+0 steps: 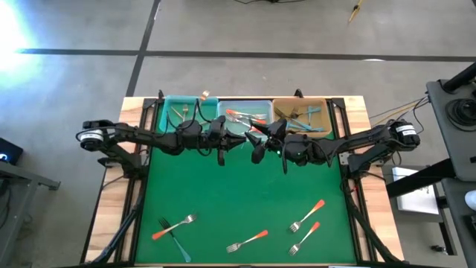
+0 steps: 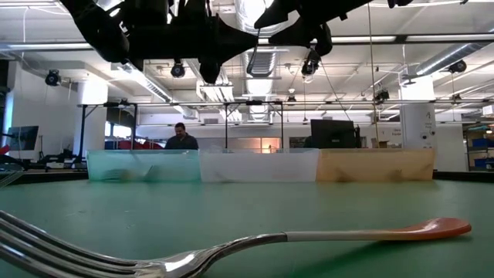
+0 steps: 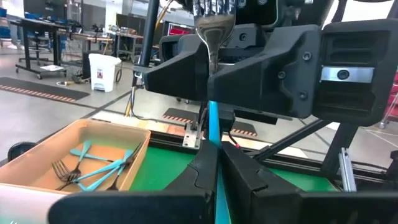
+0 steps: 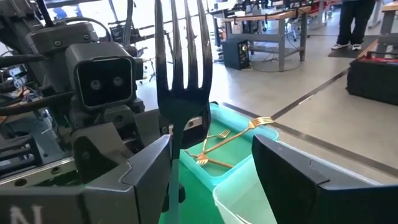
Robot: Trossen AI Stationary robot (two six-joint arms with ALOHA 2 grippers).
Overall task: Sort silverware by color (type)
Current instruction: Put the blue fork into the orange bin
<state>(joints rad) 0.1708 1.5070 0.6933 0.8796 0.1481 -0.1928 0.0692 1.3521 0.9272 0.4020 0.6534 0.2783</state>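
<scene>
My two grippers meet in mid-air in front of the bins. My left gripper (image 1: pixel 236 143) (image 3: pixel 217 163) is shut on a teal-handled fork (image 3: pixel 213 118) that stands upright, tines (image 4: pixel 180 43) up. My right gripper (image 1: pixel 258 147) (image 4: pixel 211 171) faces it, open, with a finger on either side of the fork; the fork stands close to one finger (image 4: pixel 146 177), and I cannot tell whether they touch. Several orange-handled forks (image 1: pixel 307 216) (image 1: pixel 247 241) (image 1: pixel 303 238) lie flat on the green mat, and one (image 1: pixel 172 226) crosses a teal-handled fork (image 1: pixel 178 244). My left gripper pinches the fork's teal handle (image 3: pixel 213 134) between its two fingers. The fingers lie level, coming from the table's left, across the handle. The fork stands upright above them, tines up, lifted well clear of the mat.
Three bins stand side by side along the mat's far edge: a teal one (image 1: pixel 165 112) with gold forks, a clear one (image 1: pixel 227 108) with orange-handled forks, and a tan one (image 1: pixel 321 112) (image 3: pixel 93 130) with teal-handled forks. A person shows far behind the bins in the low view.
</scene>
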